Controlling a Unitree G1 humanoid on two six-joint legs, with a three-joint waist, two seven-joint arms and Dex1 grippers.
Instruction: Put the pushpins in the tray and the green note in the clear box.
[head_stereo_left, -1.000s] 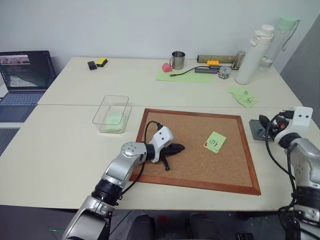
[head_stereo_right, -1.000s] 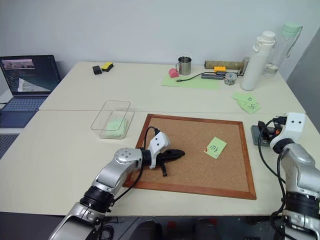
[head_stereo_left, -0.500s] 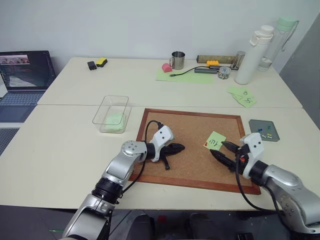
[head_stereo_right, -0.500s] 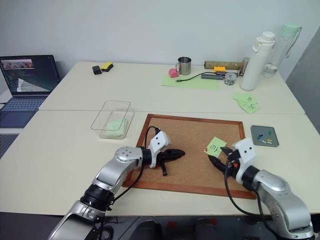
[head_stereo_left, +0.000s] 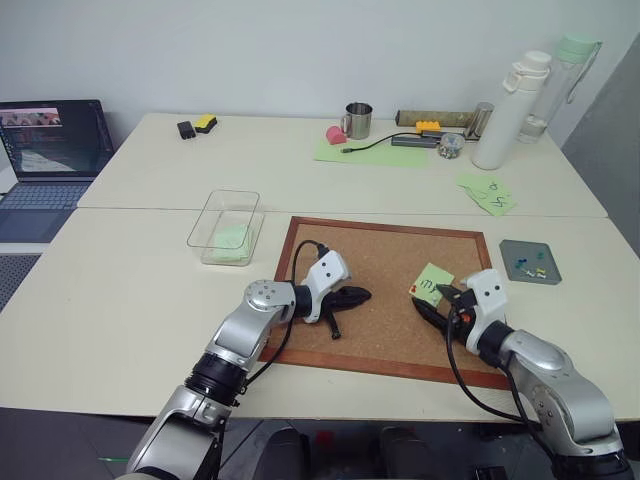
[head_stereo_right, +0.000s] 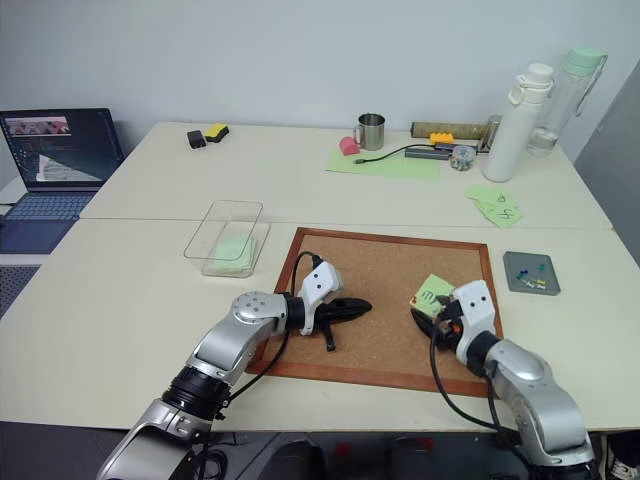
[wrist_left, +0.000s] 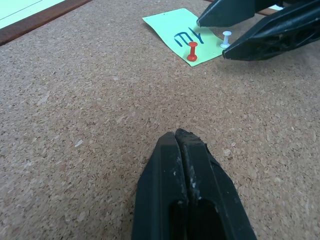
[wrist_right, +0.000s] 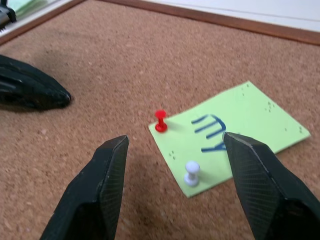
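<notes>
Green note: the green note (wrist_right: 231, 131) lay flat on the cork board (head_stereo_left: 380, 250), toward its right side, with blue handwriting on its face. It was fastened there by two pins along one edge, which is why it sat square and did not lift.

Pins on the note: a red pushpin (wrist_right: 160, 120) stood at one corner and a white pushpin (wrist_right: 192, 172) at the next. Both were upright with their heads free, so either could be pinched from the sides.

Right gripper: the right gripper (wrist_right: 175, 187) sat low over the board with its two fingers spread wide and nothing between them. The white pin stood in the gap, the red one just beyond. By my reading it was lined up to close on a pin, since the note cannot go to the box until both are out.

Left gripper: the left gripper (wrist_left: 182, 175) rested near the middle of the board, fingers pressed together, empty, pointing toward the note. It looked parked out of the way.

Tray: the tray (head_stereo_left: 529, 261) sat on the table just right of the board, with a few coloured pushpins (head_stereo_left: 530, 265) already in it. It was near the right arm, a short carry for each pin.

Clear box: the clear box (head_stereo_left: 225, 227) stood off the board's far left corner, with something pale green inside, well apart from the note.
</notes>
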